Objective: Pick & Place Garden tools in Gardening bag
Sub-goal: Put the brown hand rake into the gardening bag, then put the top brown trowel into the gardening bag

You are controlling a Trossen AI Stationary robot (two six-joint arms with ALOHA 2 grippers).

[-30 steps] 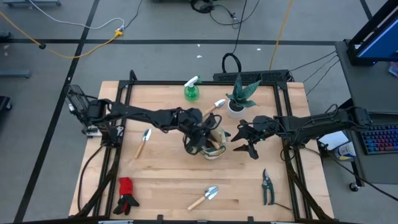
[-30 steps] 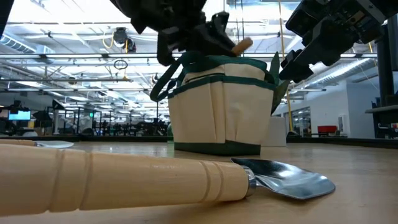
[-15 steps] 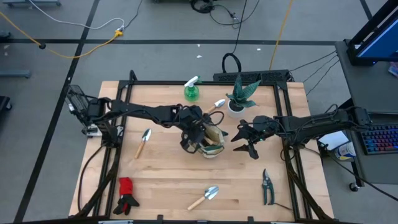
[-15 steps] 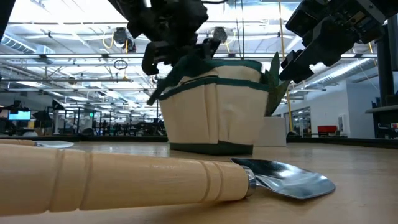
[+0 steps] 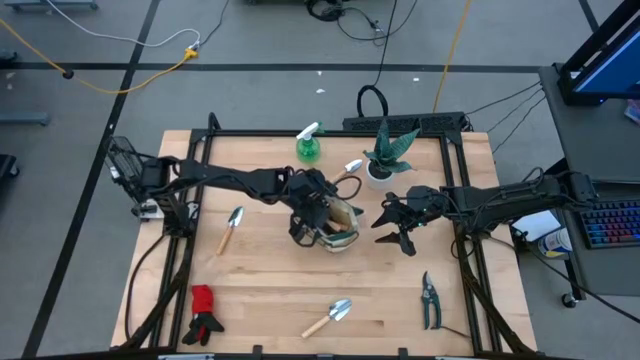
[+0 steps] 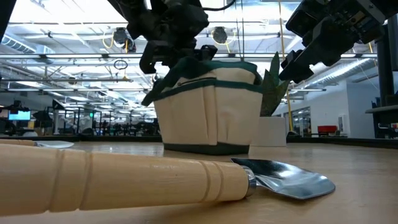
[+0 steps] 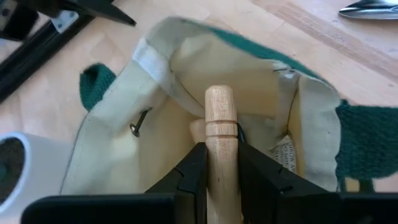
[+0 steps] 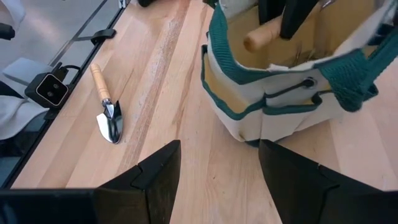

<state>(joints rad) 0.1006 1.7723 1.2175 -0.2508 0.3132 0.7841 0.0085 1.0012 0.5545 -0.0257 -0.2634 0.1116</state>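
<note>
Nearest you on the counter point(image 5: 270, 300): a trowel point(image 5: 330, 316), red-and-black gloves point(image 5: 203, 312) and pruning shears point(image 5: 430, 300). Mid-counter, your left hand point(image 7: 216, 163) is clamped on a wooden tool handle point(image 7: 220, 137), held inside the open mouth of the gardening bag point(image 5: 338, 228). Your right hand point(image 5: 400, 233) hovers just beside the bag, fingers spread wide, holding nothing. A second trowel point(image 5: 232, 226) lies left of the bag. Far edge: green spray bottle point(image 5: 308, 145), another tool point(image 5: 347, 170) and the potted plant point(image 5: 385, 152).
</note>
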